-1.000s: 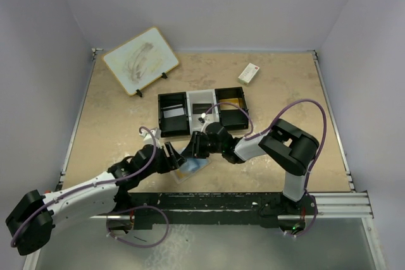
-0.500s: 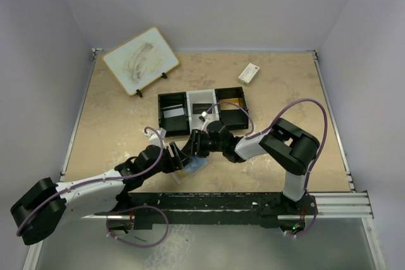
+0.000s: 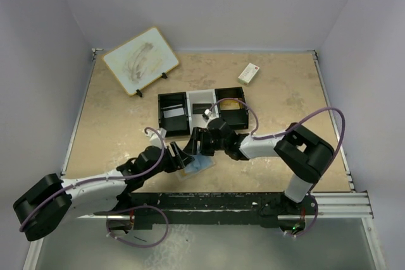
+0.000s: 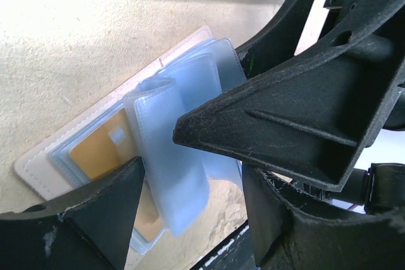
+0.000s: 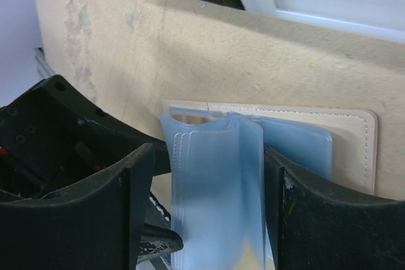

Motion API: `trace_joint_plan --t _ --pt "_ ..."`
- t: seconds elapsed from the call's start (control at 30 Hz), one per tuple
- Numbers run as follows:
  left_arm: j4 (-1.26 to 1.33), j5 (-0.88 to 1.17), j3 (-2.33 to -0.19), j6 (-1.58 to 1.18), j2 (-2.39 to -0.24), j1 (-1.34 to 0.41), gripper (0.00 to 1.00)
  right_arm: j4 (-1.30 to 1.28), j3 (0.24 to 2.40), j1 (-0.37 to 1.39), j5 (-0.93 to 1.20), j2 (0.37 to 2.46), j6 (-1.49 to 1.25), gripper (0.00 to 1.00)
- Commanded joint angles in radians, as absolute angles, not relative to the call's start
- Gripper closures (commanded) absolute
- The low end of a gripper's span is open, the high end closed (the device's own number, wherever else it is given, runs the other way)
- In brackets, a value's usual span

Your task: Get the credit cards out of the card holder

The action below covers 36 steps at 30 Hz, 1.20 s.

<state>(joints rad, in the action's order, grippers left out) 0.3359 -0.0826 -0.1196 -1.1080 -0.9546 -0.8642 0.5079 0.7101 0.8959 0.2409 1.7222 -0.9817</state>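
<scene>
**Both grippers sit over the open card holder, with the blue sleeves between their fingers**

The small tan leather-like card holder [image 3: 201, 167] lies open and flat on the sandy-brown table [image 3: 114, 124]. It is near the front edge, just in front of the black-and-white tray with three boxes [image 3: 172, 113].

Its soft, see-through pale blue sleeves [image 4: 180, 156] stick up from the middle in a loose curl. In the left wrist view the holder's long side runs from the bottom left up to the top right.

The black left gripper [image 3: 181, 158] comes in from the left and the black right gripper [image 3: 195, 148] comes in from the right. They meet over the holder, very close to each other.

The left gripper's fingers are apart, one on each side of the curled sleeves, and they pinch nothing. The right gripper's fingers are apart too. The blue sleeves stand up in the gap between them, and I do not see them squeezed.

A flat orange card [image 4: 95, 151] shows inside a sleeve that lies flat at the lower-left end of the holder. It is right beside one finger of the left gripper.

So I think the left gripper is nearer to that card. The card would most likely slide out along the long side of the holder. No card is out yet.
</scene>
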Motion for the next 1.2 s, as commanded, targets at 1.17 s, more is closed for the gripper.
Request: trace_joint_plan --t 1.17 --pt "0.701 0.060 -0.431 -1.089 -1.458 -0.944 0.39 -0.011 0.601 0.830 -0.254 1.251 -1.036 0.33"
